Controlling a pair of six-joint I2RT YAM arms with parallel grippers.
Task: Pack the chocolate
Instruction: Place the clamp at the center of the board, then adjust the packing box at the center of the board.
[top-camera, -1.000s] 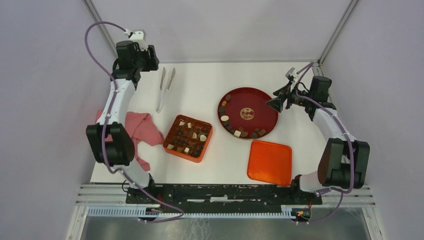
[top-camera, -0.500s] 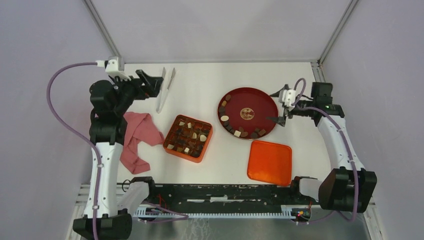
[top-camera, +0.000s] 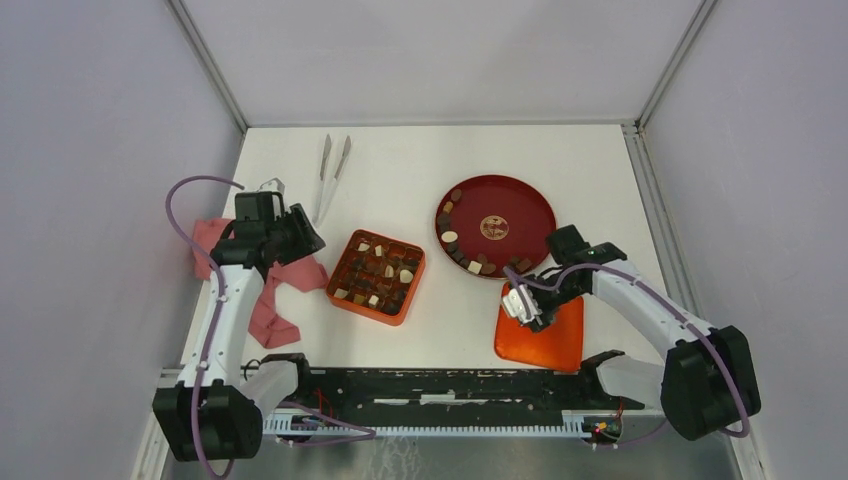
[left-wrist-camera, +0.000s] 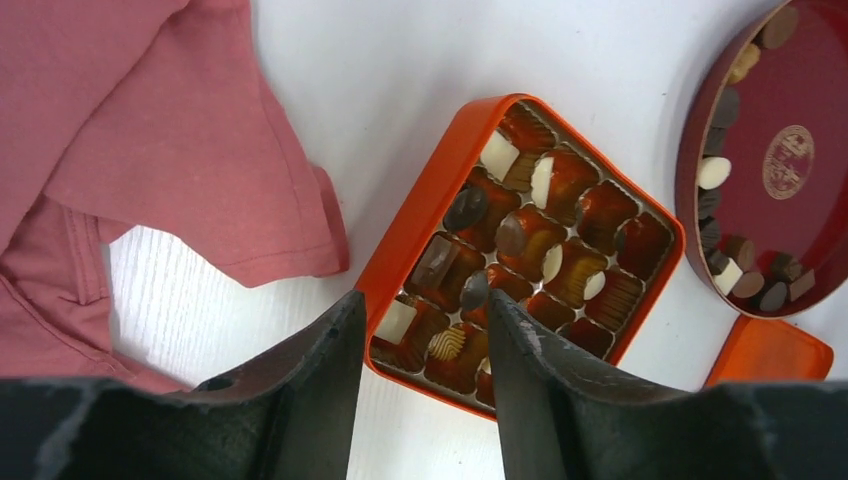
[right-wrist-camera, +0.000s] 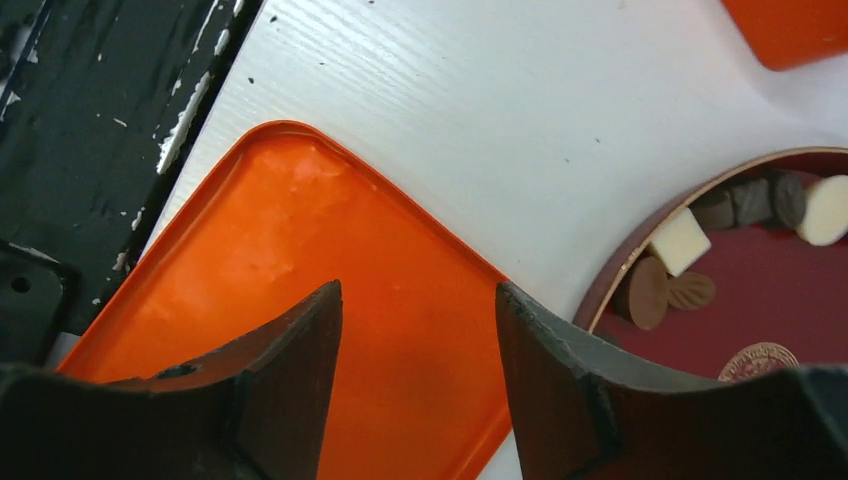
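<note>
The chocolate lies in two places. Some pieces (top-camera: 381, 272) fill cells of the orange compartmented box (top-camera: 365, 311), and others (top-camera: 452, 237) line the left and near rim of the dark-red plate (top-camera: 520, 210). My left gripper (top-camera: 303, 238) hovers over the pink cloth just left of the box. It is open and empty, with the box (left-wrist-camera: 425, 205) and its chocolate (left-wrist-camera: 497, 157) seen beyond the fingertips (left-wrist-camera: 345, 320). My right gripper (top-camera: 527, 306) is open and empty above the orange lid (right-wrist-camera: 300, 260), near the plate's chocolate (right-wrist-camera: 680, 242).
A pink cloth (top-camera: 272, 282) is crumpled left of the box. Metal tongs (top-camera: 331, 176) lie at the back left. The flat orange lid (top-camera: 558, 338) rests near the front edge, right of centre. Pale lavender walls close in both sides.
The left arm swung from beside the tongs down to the cloth next to the box. The right arm left the plate's right edge and came down over the orange lid.
</note>
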